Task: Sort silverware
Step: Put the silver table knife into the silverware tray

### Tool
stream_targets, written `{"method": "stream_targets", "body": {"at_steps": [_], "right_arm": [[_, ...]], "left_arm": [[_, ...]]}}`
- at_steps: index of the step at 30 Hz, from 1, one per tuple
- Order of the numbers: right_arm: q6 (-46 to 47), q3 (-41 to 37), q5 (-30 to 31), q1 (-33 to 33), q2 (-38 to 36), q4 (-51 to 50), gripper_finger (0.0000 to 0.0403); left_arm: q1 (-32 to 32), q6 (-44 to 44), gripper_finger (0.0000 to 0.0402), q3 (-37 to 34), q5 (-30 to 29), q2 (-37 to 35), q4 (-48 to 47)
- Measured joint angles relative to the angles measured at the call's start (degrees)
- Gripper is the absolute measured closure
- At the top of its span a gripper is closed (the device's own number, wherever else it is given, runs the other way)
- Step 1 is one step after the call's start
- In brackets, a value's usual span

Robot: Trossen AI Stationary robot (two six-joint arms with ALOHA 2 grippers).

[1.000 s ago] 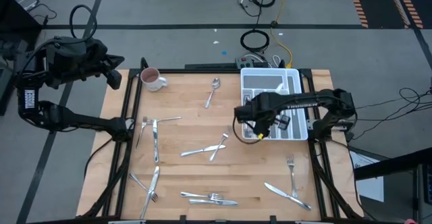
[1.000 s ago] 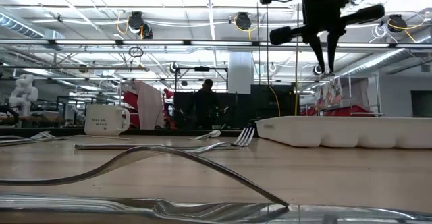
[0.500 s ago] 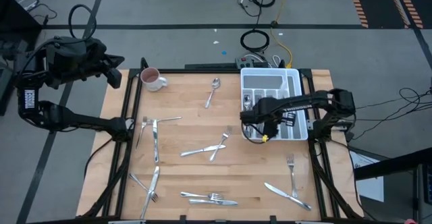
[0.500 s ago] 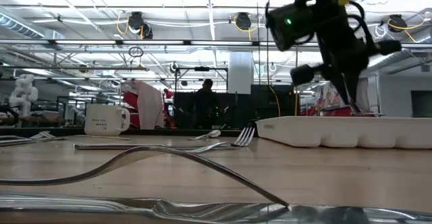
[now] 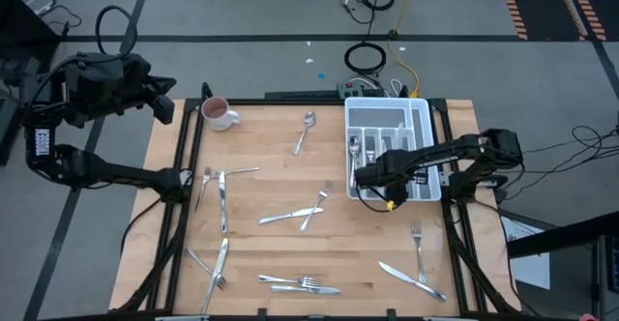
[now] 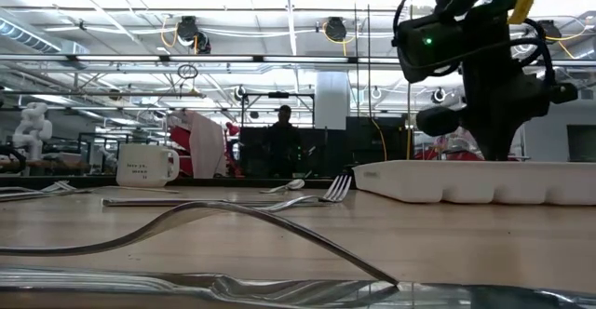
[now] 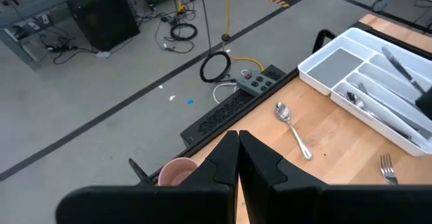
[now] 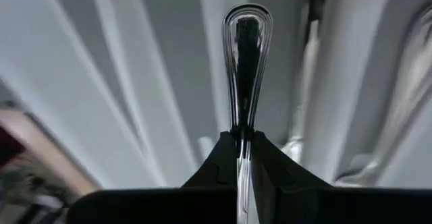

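Silverware (image 5: 290,215) lies scattered across the wooden worktop (image 5: 261,147) in a grey-floored workshop. Over the white tray (image 5: 421,118), the right end effector (image 8: 244,158) pinches a utensil handle (image 8: 247,69); the left end effector (image 7: 237,160) waits pressed together off-table.

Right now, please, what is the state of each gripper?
Left gripper: closed, holding nothing, raised beside the table.
Right gripper: closed on a slim shiny silver-coloured metal utensil, over the white compartmented tray.
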Motion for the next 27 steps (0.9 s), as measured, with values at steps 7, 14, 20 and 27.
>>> {"method": "stream_targets", "body": {"at_steps": [7,14,20,27], "right_arm": [[-0.7,0.0,-4.6,0.8,0.0,3.3,0.0403],[-1.2,0.0,-5.3,0.4,0.0,4.0,0.0403],[0.7,0.0,-7.1,0.2,0.0,4.5,0.0399],[3.2,0.0,-7.7,0.2,0.0,5.0,0.0373]], "left_arm": [[0.0,0.0,0.0388,0.0,-0.2,0.0,0.0],[0.0,-0.1,0.0388,0.0,-0.2,0.0,0.0],[0.0,-0.2,0.0388,0.0,-0.2,0.0,0.0],[0.0,-0.2,0.0388,0.0,-0.2,0.0,0.0]]}}
